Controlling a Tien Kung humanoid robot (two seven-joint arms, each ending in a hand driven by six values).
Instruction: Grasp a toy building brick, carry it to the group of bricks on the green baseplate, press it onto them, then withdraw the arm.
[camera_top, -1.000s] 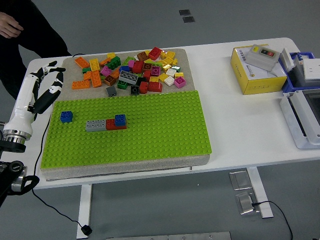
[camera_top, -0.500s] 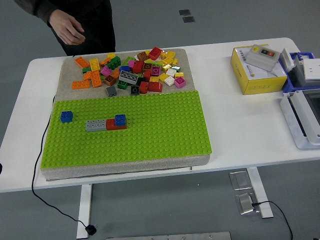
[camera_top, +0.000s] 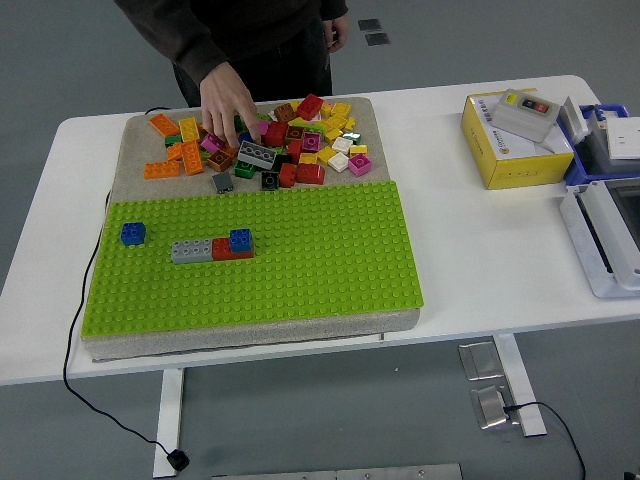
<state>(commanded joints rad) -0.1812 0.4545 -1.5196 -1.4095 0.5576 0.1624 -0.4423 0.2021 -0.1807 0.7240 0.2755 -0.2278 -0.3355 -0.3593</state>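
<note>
A green baseplate (camera_top: 300, 260) lies on a grey foam pad. On it stands a group of joined bricks: a grey brick (camera_top: 191, 251), a red brick (camera_top: 226, 250) and a blue brick (camera_top: 241, 239) on top. A single blue brick (camera_top: 133, 233) sits apart at the plate's left. Behind the plate lies a pile of loose coloured bricks (camera_top: 290, 140). A person at the far side reaches a hand (camera_top: 225, 105) down into the pile's left part. Neither robot hand is in view.
A yellow box (camera_top: 510, 145) with a grey switch unit on it stands at the right rear. Blue and white bins (camera_top: 605, 200) fill the right edge. A black cable (camera_top: 85, 300) runs down the table's left side.
The robot's left arm has withdrawn out of the picture at the left. The person has stepped across to the middle and lowered a hand onto the brick pile.
</note>
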